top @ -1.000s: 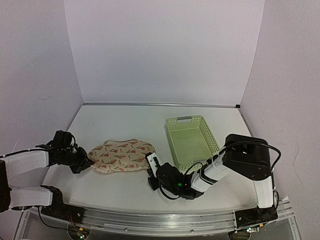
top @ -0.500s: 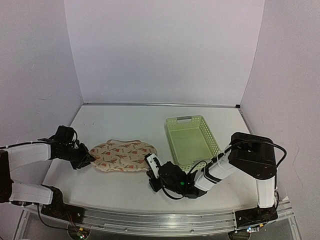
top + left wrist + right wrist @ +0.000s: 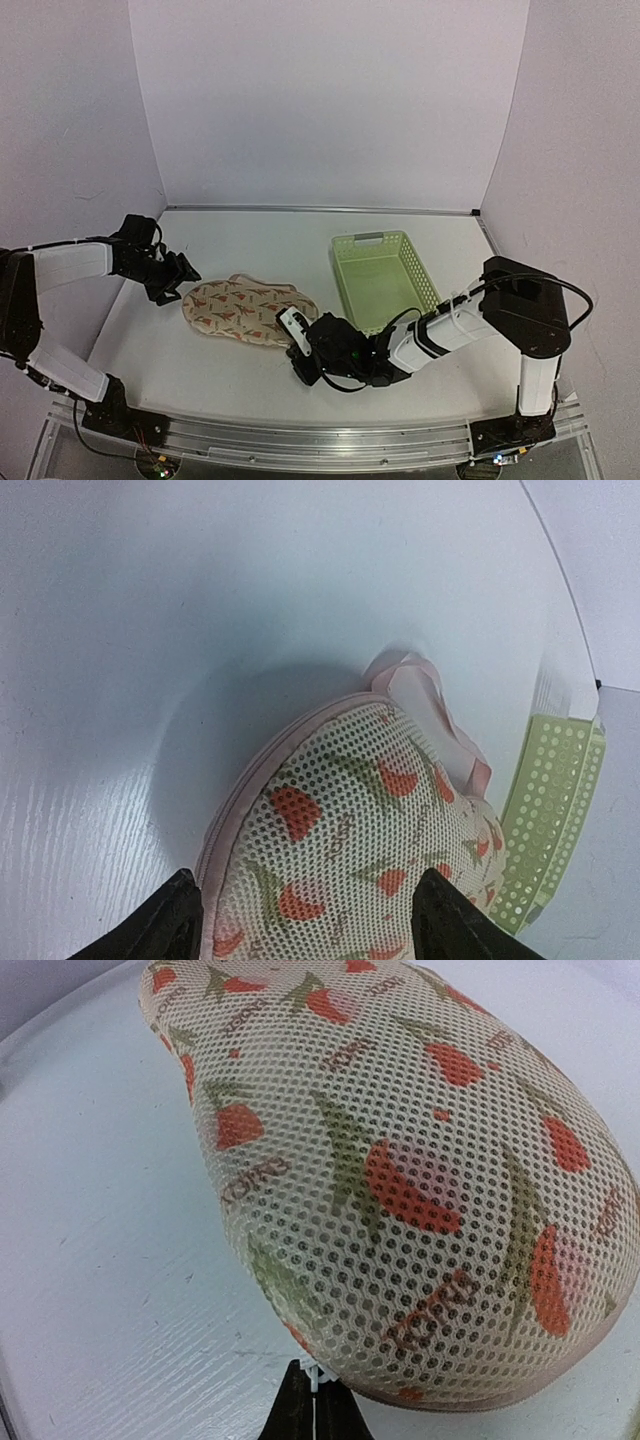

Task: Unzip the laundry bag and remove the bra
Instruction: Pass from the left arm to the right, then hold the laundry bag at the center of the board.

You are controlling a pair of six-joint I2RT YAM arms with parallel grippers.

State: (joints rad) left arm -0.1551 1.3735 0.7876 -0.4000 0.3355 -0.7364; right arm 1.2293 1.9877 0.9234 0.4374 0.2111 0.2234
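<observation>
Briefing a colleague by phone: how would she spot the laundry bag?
On the white table, look left of the pale green basket. The laundry bag lies there, a domed oval pouch. Only it is cream mesh printed with red-and-green motifs.

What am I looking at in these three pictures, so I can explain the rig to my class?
These are two robot arms bolted at the near edge of a white table. One picture looks down from above and behind: the left arm is on the left, the right arm on the right. The other two come from small cameras on each wrist, looking past that arm's own jaws. On the table lie a patterned mesh laundry bag and a pale green basket. The left arm's jaws stand open by one end of the bag, holding nothing. The right arm's jaws are closed at the bag's rim, pinching a small white tab, probably the zip pull.
</observation>
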